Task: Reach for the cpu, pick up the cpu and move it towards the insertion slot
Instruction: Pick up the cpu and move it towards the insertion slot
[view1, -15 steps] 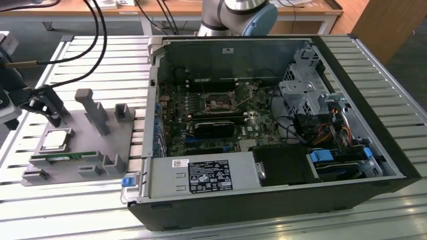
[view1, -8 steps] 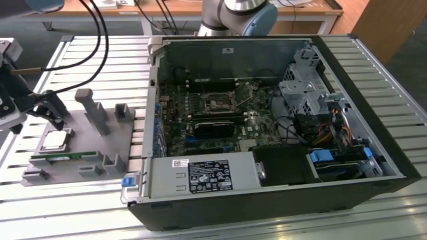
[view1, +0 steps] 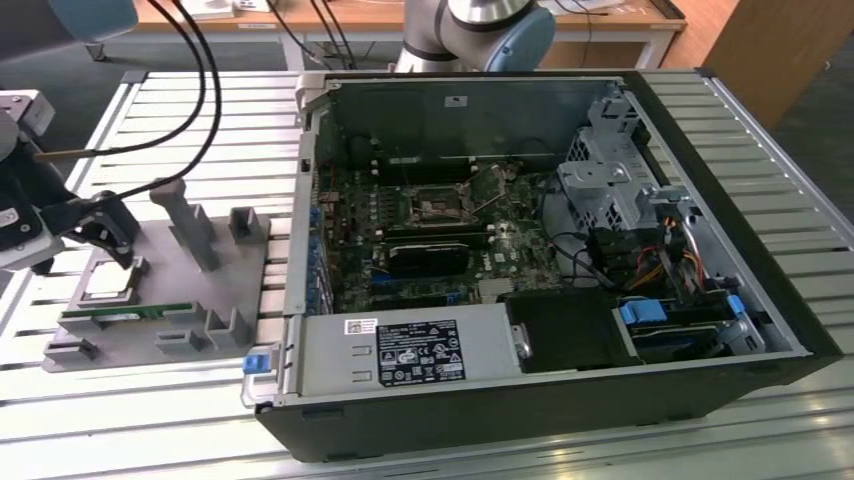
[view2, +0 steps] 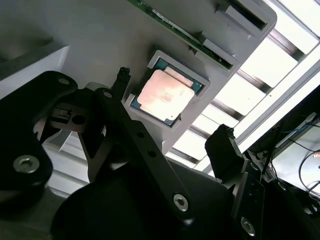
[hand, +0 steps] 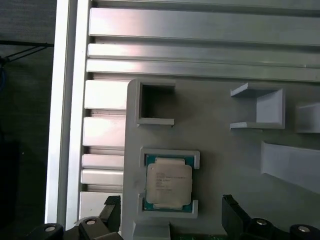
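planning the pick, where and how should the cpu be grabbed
Probably pinch the cpu by its two free side edges, coming straight down from above: it lies flat in the grey holder, whose raised lips block the other two edges.

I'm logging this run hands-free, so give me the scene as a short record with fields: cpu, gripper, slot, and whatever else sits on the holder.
cpu: lies flat in a recess of the grey holder
gripper: open, over the cpu, one finger to each side, no contact visible
insertion slot: inside the open computer case, at the exterior view's right of the holder
memory stick: in the holder beside the cpu
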